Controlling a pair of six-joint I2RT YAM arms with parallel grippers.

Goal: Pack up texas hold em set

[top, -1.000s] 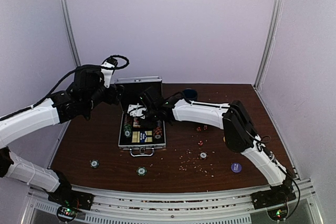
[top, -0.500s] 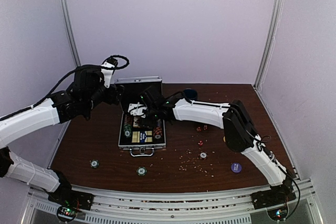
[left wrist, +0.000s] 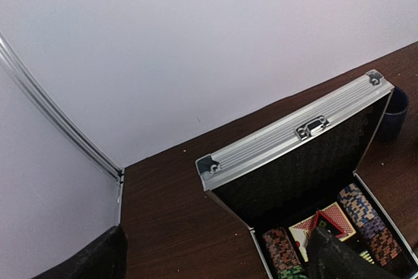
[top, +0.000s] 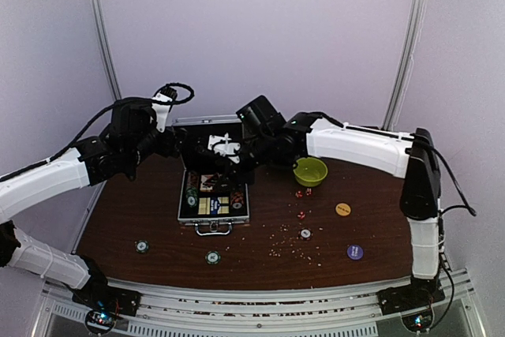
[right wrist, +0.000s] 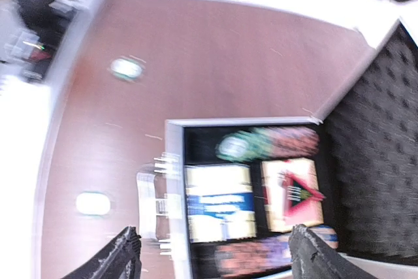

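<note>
While the briefcase (top: 183,209) sits open on the desk (top: 134,203) with its lid (top: 207,127) upright at the far side, its black tray holds chip stacks (top: 190,189) along the left and right edges. The blue card box (right wrist: 219,202) is at the handle (top: 211,229) end. The red card box (right wrist: 290,194) is behind it, toward the lid, with the red triangle (left wrist: 324,217) lying on top. The right tool (top: 221,149) hovers over the far part of the briefcase, just in front of the lid. Its fingers (right wrist: 312,258) are spread wide with nothing between them; the right wrist view is blurred. The left tool (top: 180,141) is at the left end of the lid, off the briefcase, its fingers (left wrist: 339,259) also wide apart and empty. Loose chips lie on the desk: one (top: 142,246) front-left of the briefcase, one (top: 212,257) straight in front near the handle, and one (top: 305,234) front-right. A yellow chip (top: 342,209) and a purple chip (top: 355,252) are well to the right of the briefcase. Several red dice (top: 300,192) sit right of the briefcase, between it and the yellow chip, with small specks scattered in front of them. The yellow-green bowl (top: 310,171) is right of the briefcase, level with the lid. The dark blue mug (left wrist: 395,112) is just beyond the lid's right end.
</note>
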